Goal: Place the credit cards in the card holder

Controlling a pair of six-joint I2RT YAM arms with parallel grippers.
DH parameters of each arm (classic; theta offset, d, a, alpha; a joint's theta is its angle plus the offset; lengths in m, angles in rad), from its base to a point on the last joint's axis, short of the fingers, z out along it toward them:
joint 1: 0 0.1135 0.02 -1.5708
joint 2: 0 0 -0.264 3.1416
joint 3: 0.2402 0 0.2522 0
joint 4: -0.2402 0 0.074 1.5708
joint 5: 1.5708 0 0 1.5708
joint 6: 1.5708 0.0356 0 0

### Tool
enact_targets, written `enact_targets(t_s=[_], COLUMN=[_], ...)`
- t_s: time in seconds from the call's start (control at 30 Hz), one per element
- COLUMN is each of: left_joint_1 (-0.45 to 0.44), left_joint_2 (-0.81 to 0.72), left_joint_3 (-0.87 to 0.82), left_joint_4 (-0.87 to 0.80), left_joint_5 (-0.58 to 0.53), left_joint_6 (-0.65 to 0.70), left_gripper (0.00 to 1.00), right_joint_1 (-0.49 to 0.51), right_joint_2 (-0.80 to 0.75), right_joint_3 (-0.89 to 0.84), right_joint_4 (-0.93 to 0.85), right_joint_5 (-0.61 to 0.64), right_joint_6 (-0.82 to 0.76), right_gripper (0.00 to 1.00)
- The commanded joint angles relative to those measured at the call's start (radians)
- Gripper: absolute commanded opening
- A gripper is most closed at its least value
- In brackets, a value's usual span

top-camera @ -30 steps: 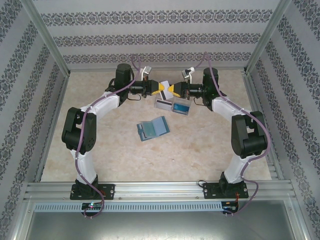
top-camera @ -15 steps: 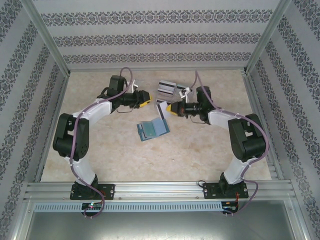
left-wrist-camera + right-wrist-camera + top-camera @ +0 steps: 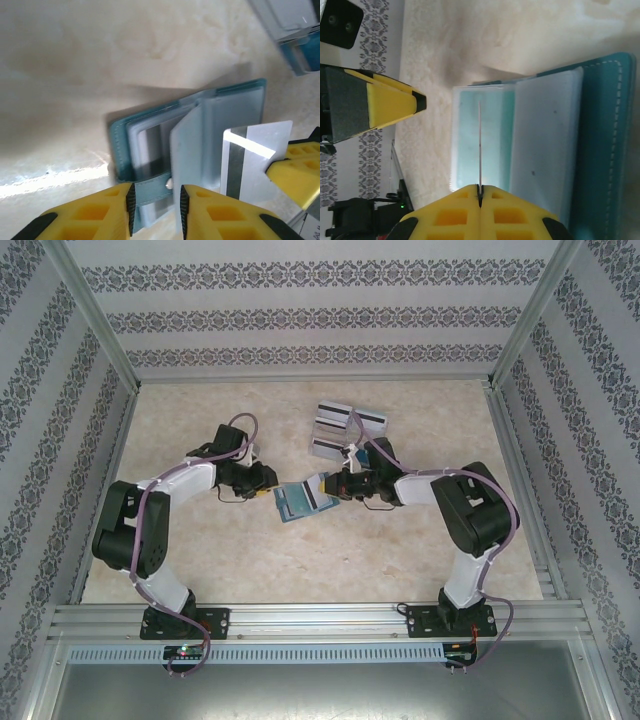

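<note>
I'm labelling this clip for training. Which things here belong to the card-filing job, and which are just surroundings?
Part of the job: open card holder; striped card pinched in the right gripper; spare cards further back; left gripper, open, near the holder.

Just there: table top; patterned walls; metal frame.

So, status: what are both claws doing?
Right gripper shut on a card, over the open card holder. Left gripper open at its edge. Nothing blocking.

Stitched matt card holder; glossy plastic card
</note>
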Motion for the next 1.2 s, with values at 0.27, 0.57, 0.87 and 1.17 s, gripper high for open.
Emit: enact_targets(t_s=[0.27,0.57,0.87,1.17], left_joint_1=[0.006,-0.003,-0.004,-0.004], left_joint_2=[0.092,0.151,0.171,0.175], left_joint_3=[-0.03,-0.01,-0.004,-0.002], left_joint_4=[0.047,0.078,0.078,0.084], left_joint_5=[0.003,0.026,0.031,0.033], left_joint_6=[0.008,0.004,0.012,0.013], left_gripper=[0.29,0.27,0.26,0.26], right_joint_1=[0.016,0.018,0.032,0.031], right_joint_2=[0.046,0.073,0.078,0.118], right_joint_3=[0.0,0.021,0.051,0.067], right_joint_4=[0.036,0.038,0.044,0.04], right_joint_5=[0.045,0.016,-0.016,-0.024], right_joint_6=[-0.046,-0.025,0.004,0.002], right_gripper=[0.06,0.07,0.07,0.07])
